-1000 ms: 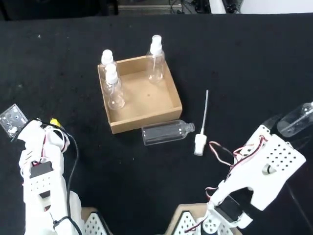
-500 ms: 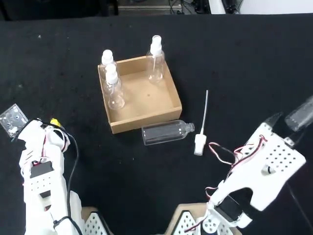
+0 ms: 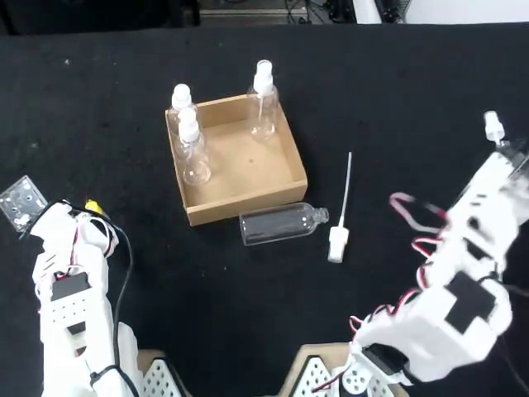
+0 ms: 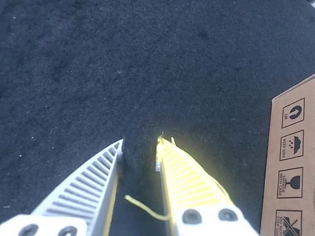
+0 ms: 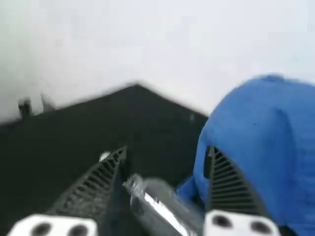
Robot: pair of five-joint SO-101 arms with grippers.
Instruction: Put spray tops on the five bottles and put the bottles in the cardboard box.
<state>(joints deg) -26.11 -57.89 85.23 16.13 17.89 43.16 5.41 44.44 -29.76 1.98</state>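
left gripper (image 4: 140, 142) sits low over the black table (image 3: 124, 83), its 2 fingers a narrow gap apart with nothing between them and a loose yellow thread (image 4: 142, 209) trailing off the yellow one. just ahead of it and off to one side is the wall of the cardboard box (image 4: 290, 157), stamped with a column of small black handling pictograms in frames; the tiny captions under them are small but readable, such as "UP" and "KEEP DRY". inside the box, 3 capped bottles stand upright: first bottle (image 3: 183, 106) and second bottle (image 3: 193, 149) along the wall nearest the left gripper, third bottle (image 3: 263, 103) at the far corner. between the 2 grippers, just outside the box wall, the uncapped bottle (image 3: 283, 223) lies on its side, and the loose spray top (image 3: 337, 240) lies right at its neck, on the right gripper's side. right gripper (image 5: 165, 150) is up off the table, clamped on the held bottle (image 5: 162, 204), with a blue rounded shape (image 5: 266, 162) close behind 1 finger.
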